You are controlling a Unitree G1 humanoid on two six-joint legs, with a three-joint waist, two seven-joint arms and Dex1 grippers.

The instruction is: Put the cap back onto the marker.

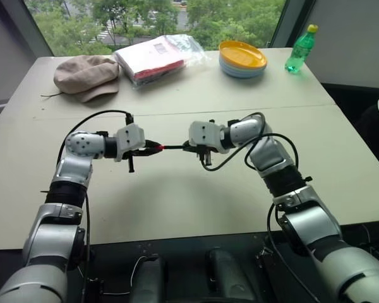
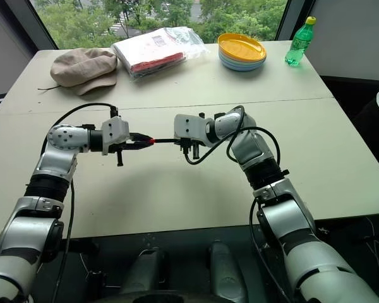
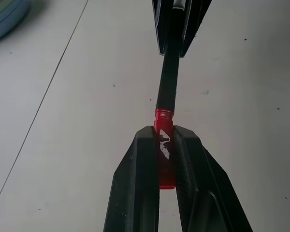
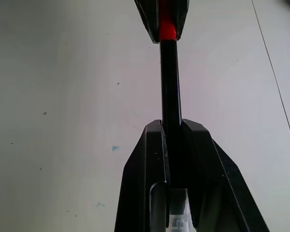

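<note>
Claws meet above the table (image 1: 196,189); left gripper (image 3: 165,145) pinches the cap (image 3: 164,145) between its black fingers; the cap's mouth sits against the end of the marker (image 4: 170,87); right gripper (image 4: 172,126) clamps the marker's other end, holding it level.

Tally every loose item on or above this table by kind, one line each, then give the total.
Caps: 1, the cap, red
Markers: 1, the marker
Hats: 1, beige hat
Bagged packets: 1, plastic-wrapped packet
Plate stacks: 1, stack of plates
Bottles: 1, green bottle
Total: 6
</note>
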